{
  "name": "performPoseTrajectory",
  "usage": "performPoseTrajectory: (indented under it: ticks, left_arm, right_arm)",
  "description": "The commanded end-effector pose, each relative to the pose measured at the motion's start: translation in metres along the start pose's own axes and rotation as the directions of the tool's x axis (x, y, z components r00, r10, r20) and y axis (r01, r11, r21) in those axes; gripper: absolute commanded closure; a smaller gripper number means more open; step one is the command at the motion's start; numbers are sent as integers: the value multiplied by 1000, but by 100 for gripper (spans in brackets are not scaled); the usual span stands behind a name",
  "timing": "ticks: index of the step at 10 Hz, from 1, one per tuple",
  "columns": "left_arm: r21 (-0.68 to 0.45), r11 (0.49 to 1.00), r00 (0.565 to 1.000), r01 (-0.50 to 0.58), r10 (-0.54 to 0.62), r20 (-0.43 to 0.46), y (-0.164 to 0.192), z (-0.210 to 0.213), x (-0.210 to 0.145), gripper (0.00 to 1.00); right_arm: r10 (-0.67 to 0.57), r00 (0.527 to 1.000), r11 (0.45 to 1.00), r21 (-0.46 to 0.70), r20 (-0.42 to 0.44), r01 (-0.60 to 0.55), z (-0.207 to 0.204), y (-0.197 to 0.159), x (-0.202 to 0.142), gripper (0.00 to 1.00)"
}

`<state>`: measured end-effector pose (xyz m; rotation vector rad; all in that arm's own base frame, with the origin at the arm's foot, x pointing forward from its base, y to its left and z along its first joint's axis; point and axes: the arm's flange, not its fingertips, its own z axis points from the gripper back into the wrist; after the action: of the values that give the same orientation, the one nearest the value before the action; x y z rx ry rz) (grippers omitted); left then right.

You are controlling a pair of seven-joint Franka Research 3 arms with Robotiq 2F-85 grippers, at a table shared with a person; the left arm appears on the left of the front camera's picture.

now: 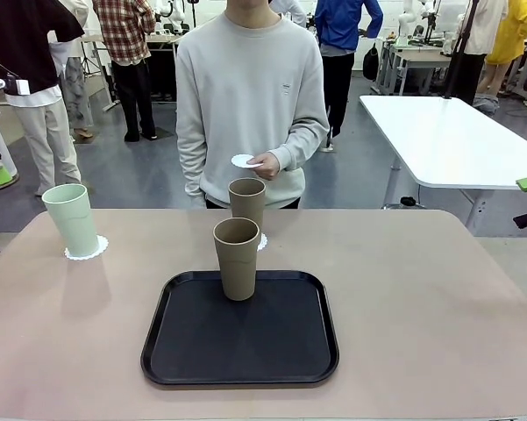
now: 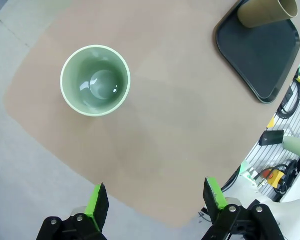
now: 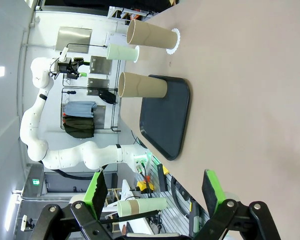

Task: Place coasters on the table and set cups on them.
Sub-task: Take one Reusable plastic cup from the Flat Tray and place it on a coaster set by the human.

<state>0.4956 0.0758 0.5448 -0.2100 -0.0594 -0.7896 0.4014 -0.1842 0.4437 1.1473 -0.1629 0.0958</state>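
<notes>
Three cups stand on the desk. The mint green cup sits near the far left corner on a lacy coaster. The far brown cup is on a second coaster at the middle. The near brown cup stands on the black tray, just in front of it. The person's hand holds a third coaster. The left gripper hangs wide and empty above the desk. The right gripper is likewise wide and empty.
</notes>
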Motion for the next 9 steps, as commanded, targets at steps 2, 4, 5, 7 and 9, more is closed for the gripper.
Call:
performPoseTrajectory:
  ticks: [2, 4, 5, 7, 9]
  left_arm:
    - [-10, 1000, 1000, 23, -23, 12, 2, 2, 1, 0]
    - [32, 972, 968, -233, 229, 101, -14, 15, 3, 0]
    - [25, 879, 868, -477, 467, 167, -37, 8, -18, 0]
    - [25, 806, 804, -592, 587, 100, -61, 1, -40, 0]
    - [141, 772, 785, -620, 609, 112, -75, -22, -59, 0]
  right_arm:
    - [8, 1000, 1000, 2, 9, -8, -1, 0, 1, 0]
    - [8, 1000, 1000, 2, 9, -8, -1, 0, 1, 0]
    - [8, 1000, 1000, 2, 9, -8, -1, 0, 1, 0]
    - [8, 1000, 1000, 2, 9, -8, -1, 0, 1, 0]
    - [8, 1000, 1000, 2, 9, -8, -1, 0, 1, 0]
